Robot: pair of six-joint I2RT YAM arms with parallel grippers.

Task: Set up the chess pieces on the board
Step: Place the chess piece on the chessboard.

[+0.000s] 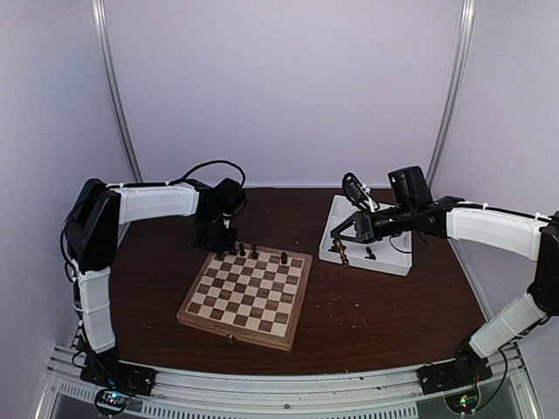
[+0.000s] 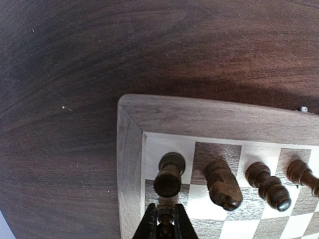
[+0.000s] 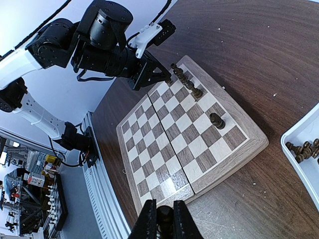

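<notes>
The board (image 1: 244,297) lies mid-table, with a few dark chess pieces (image 1: 253,252) along its far edge and one more (image 1: 284,257) set apart to the right. My left gripper (image 1: 220,246) hangs over the board's far left corner. In the left wrist view it (image 2: 165,225) is shut on a dark piece (image 2: 165,215) just in front of a corner piece (image 2: 169,174). A knight (image 2: 222,184) and another piece (image 2: 269,185) stand to that piece's right. My right gripper (image 3: 164,223) is shut on a dark piece (image 3: 164,216) above the table (image 3: 259,199), to the right of the board.
A white tray (image 1: 397,262) sits on the table to the right of the board, and loose dark pieces (image 3: 301,149) lie in it. The left arm (image 3: 109,45) reaches over the board's far corner. A metal rail (image 1: 279,388) runs along the near table edge.
</notes>
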